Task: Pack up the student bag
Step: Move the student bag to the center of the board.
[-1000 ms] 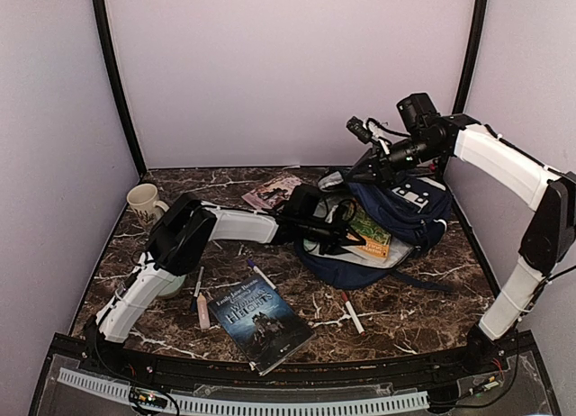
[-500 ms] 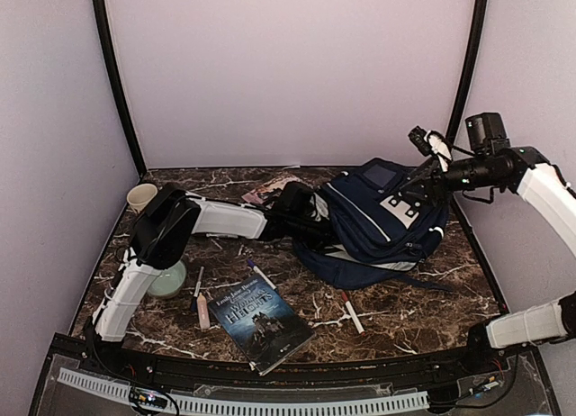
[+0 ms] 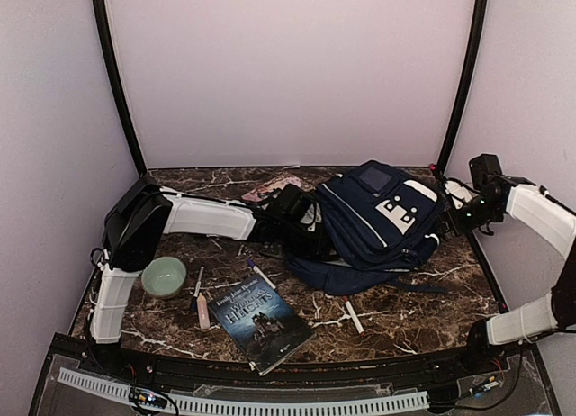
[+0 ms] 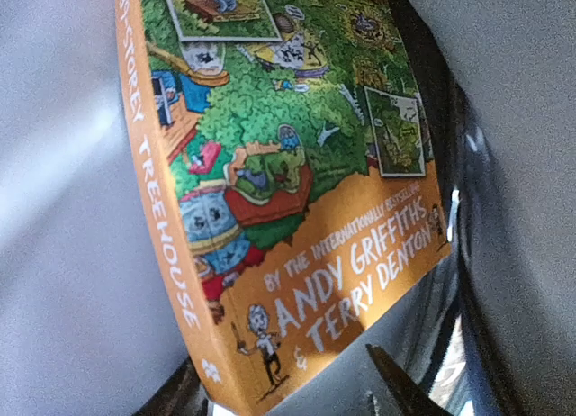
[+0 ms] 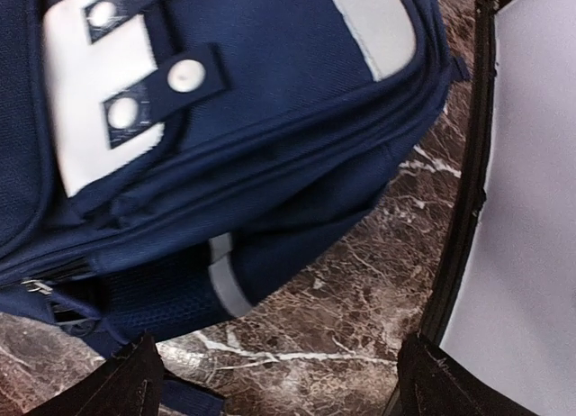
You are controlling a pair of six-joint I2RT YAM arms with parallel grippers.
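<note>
**One book at the bag's mouth, another waiting on the table**

The student bag [image 3: 382,213] lies at the back right of the table [image 3: 405,299], its opening turned toward my left arm. My left gripper [image 4: 288,400] is at that opening, and the orange book [image 4: 297,191] is close in front of it. I cannot tell if the fingers press the book. My right gripper [image 3: 459,206] is beside the bag's right end, spread wide and empty. I judge the packing is half done. The dark book [image 3: 261,319] comes next and needs a flat, firm grip.
</note>
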